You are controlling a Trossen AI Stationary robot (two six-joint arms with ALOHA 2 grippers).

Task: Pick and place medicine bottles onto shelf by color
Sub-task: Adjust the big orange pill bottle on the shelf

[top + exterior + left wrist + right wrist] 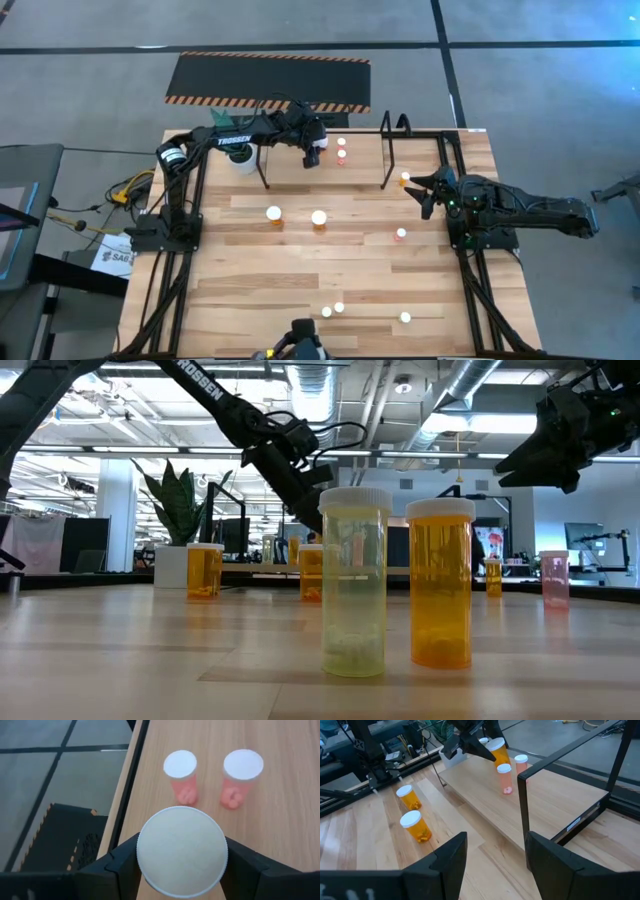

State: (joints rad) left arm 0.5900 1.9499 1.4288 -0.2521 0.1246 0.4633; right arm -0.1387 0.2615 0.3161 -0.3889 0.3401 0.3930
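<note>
Two pink bottles point(341, 149) stand on the shelf point(360, 165); the left gripper point(311, 155) holds an orange bottle point(498, 750) above it; others wait below.

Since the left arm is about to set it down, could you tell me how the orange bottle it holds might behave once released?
The orange bottle, clamped in the left gripper above the shelf, looks like rigid plastic, so it probably won't deform. It hangs tilted, so it could tip on landing and then roll. Its wide white cap may make it slightly top-heavy.
</note>
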